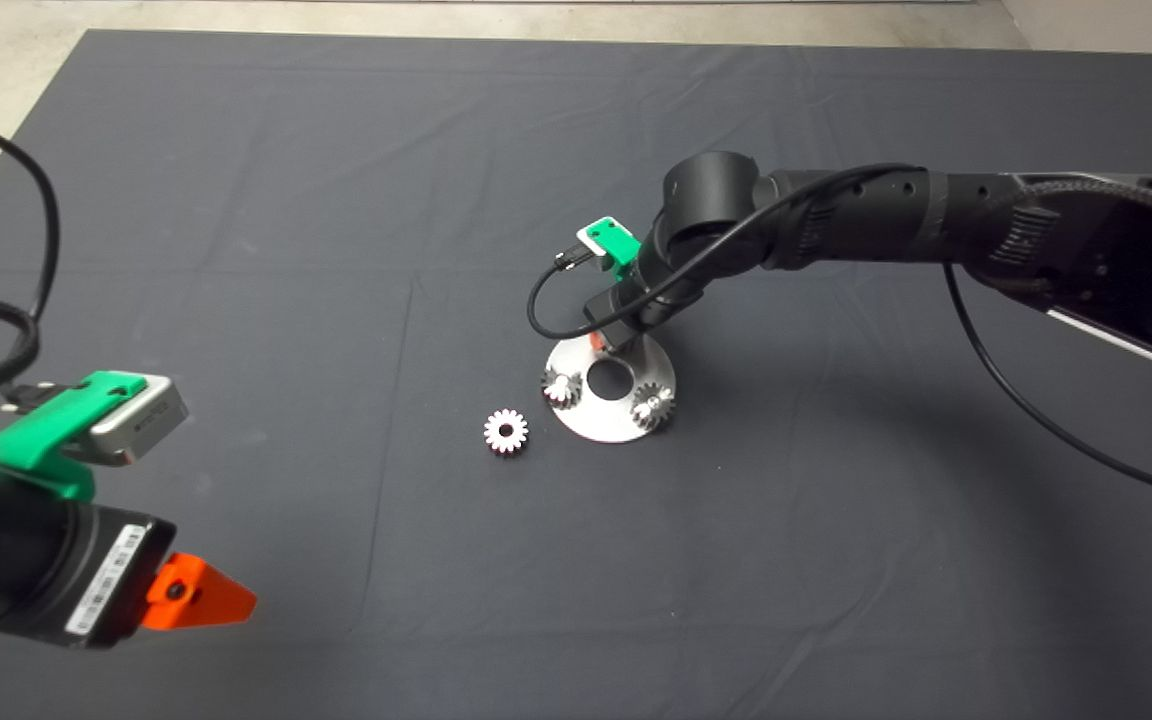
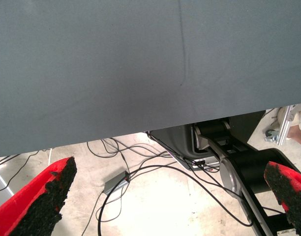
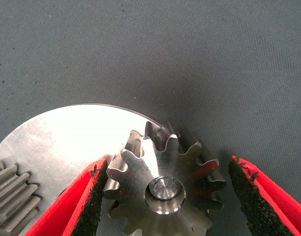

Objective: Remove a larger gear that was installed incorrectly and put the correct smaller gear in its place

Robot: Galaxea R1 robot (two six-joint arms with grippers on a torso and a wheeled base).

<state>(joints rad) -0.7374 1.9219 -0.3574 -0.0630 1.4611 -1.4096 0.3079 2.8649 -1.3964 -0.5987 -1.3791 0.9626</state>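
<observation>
In the right wrist view the larger gear (image 3: pixel 140 179), grey steel with deep teeth, sits on a pin at the edge of a round silver plate (image 3: pixel 67 142). My right gripper (image 3: pixel 167 167) is open around it, with one pad touching its teeth and the other pad a little apart. In the head view this gripper (image 1: pixel 608 342) is over the far rim of the plate (image 1: pixel 601 425) and hides that gear. The smaller gear (image 1: pixel 506 431), bright silver, lies loose on the mat to the left of the plate. My left gripper (image 1: pixel 198 594) is parked at the lower left, open and empty.
Two more small gears (image 1: pixel 561 386) (image 1: pixel 653 404) sit on the plate around its centre hole (image 1: pixel 611 378); one shows in the right wrist view (image 3: pixel 10 196). The left wrist view shows the mat's edge, floor cables and the robot's base (image 2: pixel 239 167).
</observation>
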